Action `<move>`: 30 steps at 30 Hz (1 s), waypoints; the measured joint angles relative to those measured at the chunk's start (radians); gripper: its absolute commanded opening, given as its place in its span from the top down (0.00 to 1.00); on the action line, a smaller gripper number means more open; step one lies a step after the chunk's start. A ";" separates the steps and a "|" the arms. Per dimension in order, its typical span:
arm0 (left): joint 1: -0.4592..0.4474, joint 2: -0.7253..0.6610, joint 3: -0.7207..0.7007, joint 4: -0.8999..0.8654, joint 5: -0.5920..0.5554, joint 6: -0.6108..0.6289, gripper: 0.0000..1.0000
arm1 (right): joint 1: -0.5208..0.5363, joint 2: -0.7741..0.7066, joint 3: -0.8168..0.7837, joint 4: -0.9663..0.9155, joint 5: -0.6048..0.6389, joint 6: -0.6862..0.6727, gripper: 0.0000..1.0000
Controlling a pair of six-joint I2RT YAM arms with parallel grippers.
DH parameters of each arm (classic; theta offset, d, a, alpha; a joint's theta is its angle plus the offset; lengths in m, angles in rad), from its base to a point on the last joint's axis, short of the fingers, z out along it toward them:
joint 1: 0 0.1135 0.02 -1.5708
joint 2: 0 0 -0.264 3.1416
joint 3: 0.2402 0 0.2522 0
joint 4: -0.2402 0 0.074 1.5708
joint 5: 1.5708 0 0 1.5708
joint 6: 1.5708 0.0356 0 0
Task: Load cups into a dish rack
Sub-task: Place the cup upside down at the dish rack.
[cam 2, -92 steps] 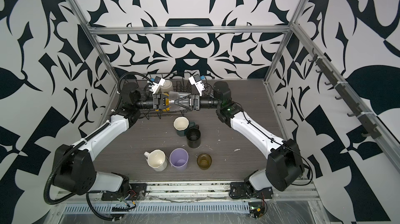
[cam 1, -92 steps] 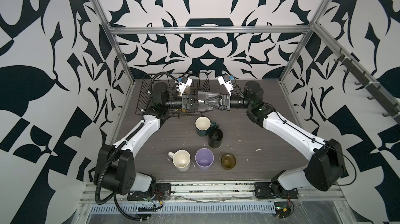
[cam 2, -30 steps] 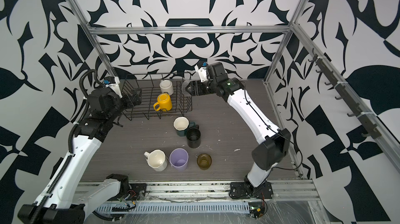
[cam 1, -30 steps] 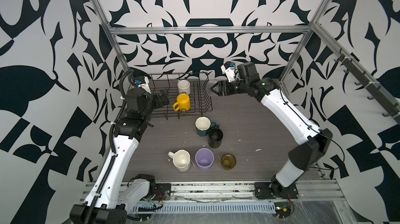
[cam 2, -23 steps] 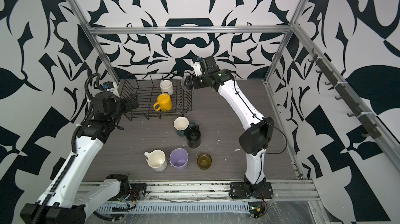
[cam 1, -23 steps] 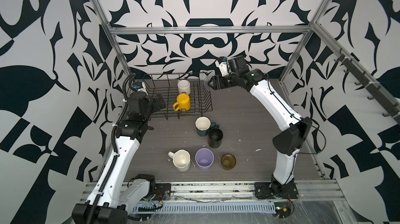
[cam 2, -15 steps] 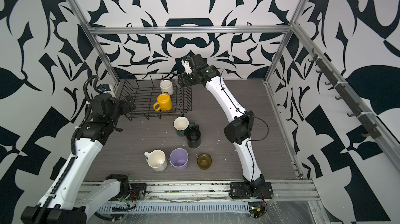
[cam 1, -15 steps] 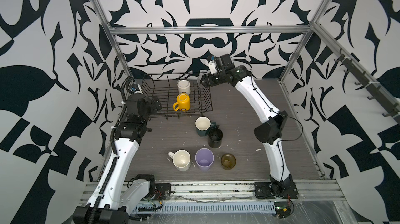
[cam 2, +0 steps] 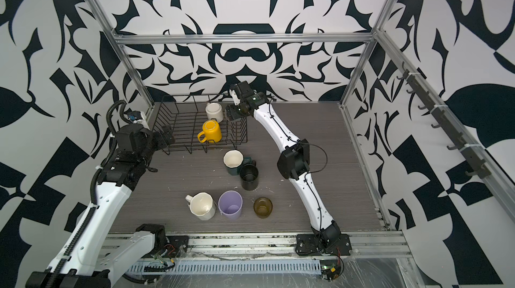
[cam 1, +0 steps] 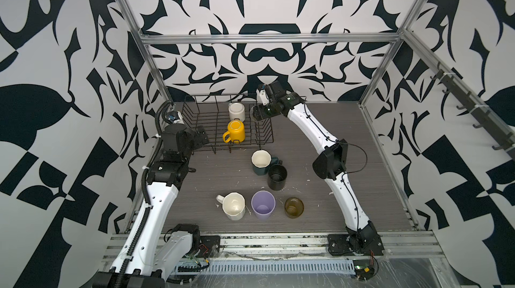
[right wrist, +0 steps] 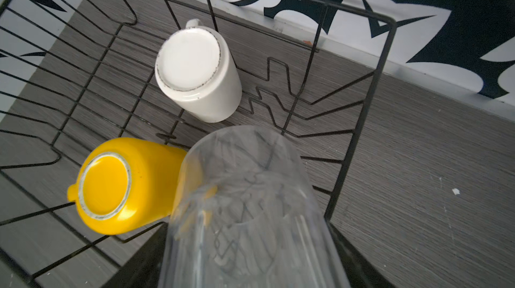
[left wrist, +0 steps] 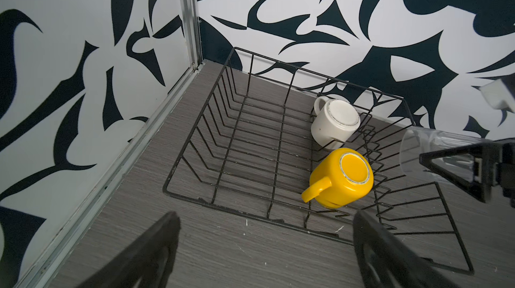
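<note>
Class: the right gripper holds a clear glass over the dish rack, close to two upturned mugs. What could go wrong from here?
1. The clear glass in the right gripper hangs right beside the upside-down yellow mug; lowering it could knock that mug.
2. It is above the upright dividers of the dish rack; its rim may catch a wire and the glass may settle tilted.

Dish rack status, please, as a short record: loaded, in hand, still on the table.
In dish rack: white mug, yellow mug, both upside down
Right gripper: shut on clear glass, over the rack's divider end
Left gripper: open, empty, beside rack
On table: dark-green mug, black mug, cream mug, lilac tumbler, amber glass
</note>
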 measured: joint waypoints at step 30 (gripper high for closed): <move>0.000 0.000 -0.007 -0.026 0.094 -0.029 0.01 | 0.028 0.161 0.052 0.112 0.045 -0.069 1.00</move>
